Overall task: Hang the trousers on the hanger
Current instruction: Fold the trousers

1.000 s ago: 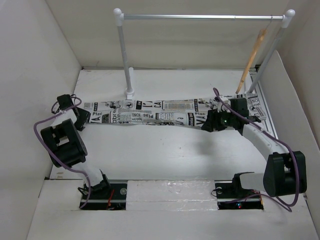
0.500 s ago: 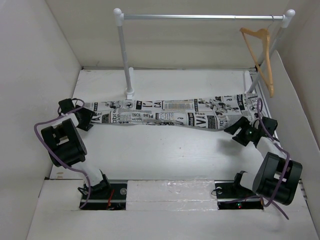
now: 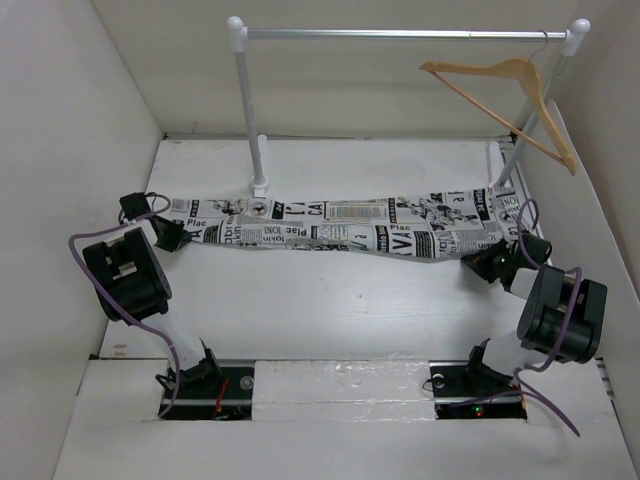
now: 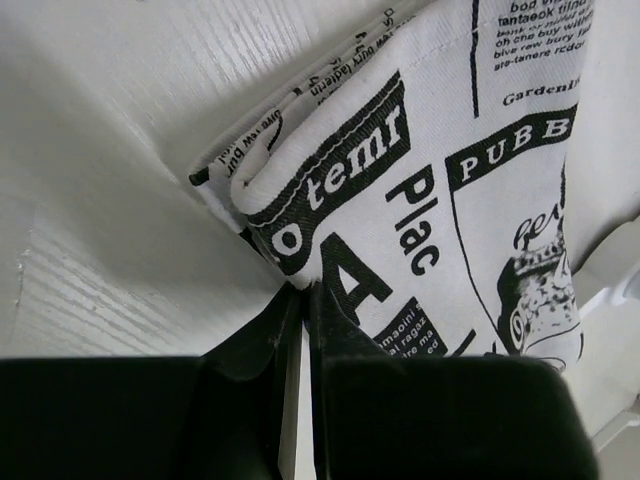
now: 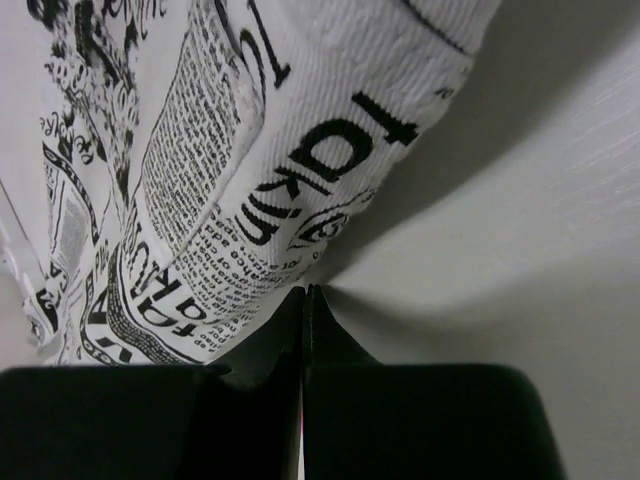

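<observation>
The trousers [image 3: 330, 225], white with black newspaper print, lie stretched in a long band across the table from left to right. My left gripper [image 3: 178, 236] sits at their left end. In the left wrist view it [image 4: 305, 290] is shut, with the hem of the trousers [image 4: 450, 150] pinched at its tips. My right gripper [image 3: 487, 262] is at the lower corner of their right end. Its jaws [image 5: 305, 290] are also shut, but empty, just beside a folded edge of the trousers [image 5: 200, 150] that stands lifted off the table. The tan wooden hanger [image 3: 500, 75] hangs by its hook from the right end of the rail.
A silver rail [image 3: 400, 34] on white posts [image 3: 245, 110] spans the back of the table, and its left post stands just behind the trousers. White walls close in the left, back and right sides. Both arm bases sit at the near edge.
Both grippers have closed, the left one on the trousers. The right arm drew back to the right end. The hanger has swung round on the rail to show its full width.
</observation>
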Motion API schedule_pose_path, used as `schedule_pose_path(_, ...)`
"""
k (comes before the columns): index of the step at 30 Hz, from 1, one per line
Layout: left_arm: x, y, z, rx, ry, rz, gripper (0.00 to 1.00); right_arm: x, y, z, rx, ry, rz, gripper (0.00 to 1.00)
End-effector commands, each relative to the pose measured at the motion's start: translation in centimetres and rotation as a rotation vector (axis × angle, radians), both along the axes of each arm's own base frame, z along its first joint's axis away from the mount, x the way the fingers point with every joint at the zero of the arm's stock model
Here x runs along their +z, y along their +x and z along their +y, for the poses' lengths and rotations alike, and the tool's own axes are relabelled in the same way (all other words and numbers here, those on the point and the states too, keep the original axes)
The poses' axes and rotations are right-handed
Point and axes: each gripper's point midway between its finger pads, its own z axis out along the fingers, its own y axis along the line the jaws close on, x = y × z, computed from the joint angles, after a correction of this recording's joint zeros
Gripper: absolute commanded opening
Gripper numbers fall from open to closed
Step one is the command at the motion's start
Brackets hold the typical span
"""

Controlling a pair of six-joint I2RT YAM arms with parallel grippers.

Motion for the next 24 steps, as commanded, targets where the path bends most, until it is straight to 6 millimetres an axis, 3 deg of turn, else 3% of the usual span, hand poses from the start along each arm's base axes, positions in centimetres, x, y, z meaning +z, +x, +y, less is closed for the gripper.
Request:
schedule_pose_path(1,0.9,-0.9,2.0,0.025,0.112,0.072,0.0,2.9,2.4,-2.6,-0.035,-0.114,-0.114,0.0)
schedule_pose_path(5,2.2,-1.6,3.9,0.037,0.224,0.102,0.0,3.9,1.0,-2.9,-0.033,-0.185,-0.122,0.0)
schedule_pose_path(6,2.3,-1.7,3.9,0.021,0.231,0.105,0.0,4.1,0.8,-2.6,-0.017,-0.185,-0.131,0.28)
schedule_pose_path(9,2.4,-1.8,3.7,0.016,0.229,0.101,0.0,4.5,0.9,-1.7,0.041,-0.194,-0.132,0.7)
schedule_pose_path(12,2.7,-1.7,3.6,0.009,0.225,0.095,0.0,3.2,2.1,-1.4,0.075,-0.154,-0.111,0.73)
schedule_pose_path(14,2.9,-1.9,3.5,-0.003,0.227,0.094,0.0,1.6,2.9,-1.8,0.058,-0.12,-0.075,0.72)
schedule_pose_path(16,3.5,-1.9,3.5,-0.006,0.236,0.084,0.0,1.4,3.8,-2.0,0.033,-0.098,-0.099,0.57)
schedule_pose_path(17,3.6,-2.0,3.5,-0.01,0.244,0.086,0.0,0.8,3.8,-2.0,0.023,-0.082,-0.09,0.37)
schedule_pose_path(18,4.0,-2.2,3.5,-0.011,0.249,0.085,0.0,0.8,3.8,-1.9,0.014,-0.075,-0.091,0.1)
schedule_pose_path(19,3.9,-2.5,3.6,-0.01,0.254,0.094,0.0,0.9,3.7,-1.9,0.014,-0.073,-0.088,0.03)
schedule_pose_path(20,4.1,-2.6,3.9,-0.004,0.274,0.099,0.0,0.6,3.4,-1.8,0.021,-0.077,-0.076,0.0)
schedule_pose_path(21,4.3,-3.0,3.9,0.0,0.279,0.109,0.0,1.8,3.0,-1.9,0.018,-0.107,-0.1,0.0)
schedule_pose_path(24,4.4,-4.5,4.6,0.061,0.301,0.173,0.0,1.9,0.2,-2.2,0.023,-0.151,-0.043,0.0)
